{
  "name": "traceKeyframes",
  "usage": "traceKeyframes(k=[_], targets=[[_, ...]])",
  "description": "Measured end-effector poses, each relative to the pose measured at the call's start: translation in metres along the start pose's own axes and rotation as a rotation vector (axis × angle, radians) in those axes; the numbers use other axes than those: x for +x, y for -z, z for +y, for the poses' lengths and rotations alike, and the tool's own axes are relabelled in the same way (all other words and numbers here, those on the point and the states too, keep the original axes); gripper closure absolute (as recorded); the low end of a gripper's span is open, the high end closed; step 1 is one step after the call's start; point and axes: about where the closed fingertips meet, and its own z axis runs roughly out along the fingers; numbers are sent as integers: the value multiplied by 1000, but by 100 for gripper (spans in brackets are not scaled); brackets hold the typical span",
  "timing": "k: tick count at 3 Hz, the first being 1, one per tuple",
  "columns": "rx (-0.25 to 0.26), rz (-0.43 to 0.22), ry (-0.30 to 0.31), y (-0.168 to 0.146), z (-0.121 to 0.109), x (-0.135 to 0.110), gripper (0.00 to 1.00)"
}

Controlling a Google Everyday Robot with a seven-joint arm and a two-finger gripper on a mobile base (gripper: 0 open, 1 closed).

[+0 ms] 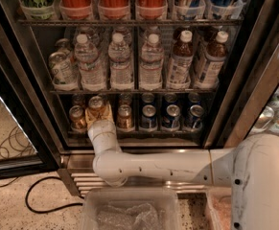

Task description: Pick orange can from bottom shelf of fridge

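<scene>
The white arm [153, 166] reaches up from below into the tall black-framed glass-door fridge [235, 80]. Its pincer [98, 113] sits at the left part of the thin dark metal bottom shelf [144, 134]. The tan fingers [109, 114] flank the small short orange can [97, 103], which has a copper-toned body and a silver pull-tab top. They appear to be pinching it, though the wrist hides the lower contact. The orange can stands upright, with its top higher than those of its neighbours.

A copper can [76, 117] stands just beside it on the left and another [124, 117] on the right, so there is little room to either side. Three small blue cans [171, 117] fill the row farther right. The wire rack of clear water bottles [121, 63] runs just over the can's top, leaving only a narrow gap. The shelf's front rail crosses behind the wrist.

Below it is the ribbed steel base panel [79, 178]. In front of that a clear plastic bin [91, 210] lies near the arm's elbow. A black cable [38, 202] loops over the speckled floor at the left.
</scene>
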Motion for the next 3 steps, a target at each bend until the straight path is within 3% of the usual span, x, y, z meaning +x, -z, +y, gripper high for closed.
traceKeyframes(k=[1,3], targets=[[-25,4,20,18,-3,-2,100],[-124,-44,10,42,-10,-8,100]])
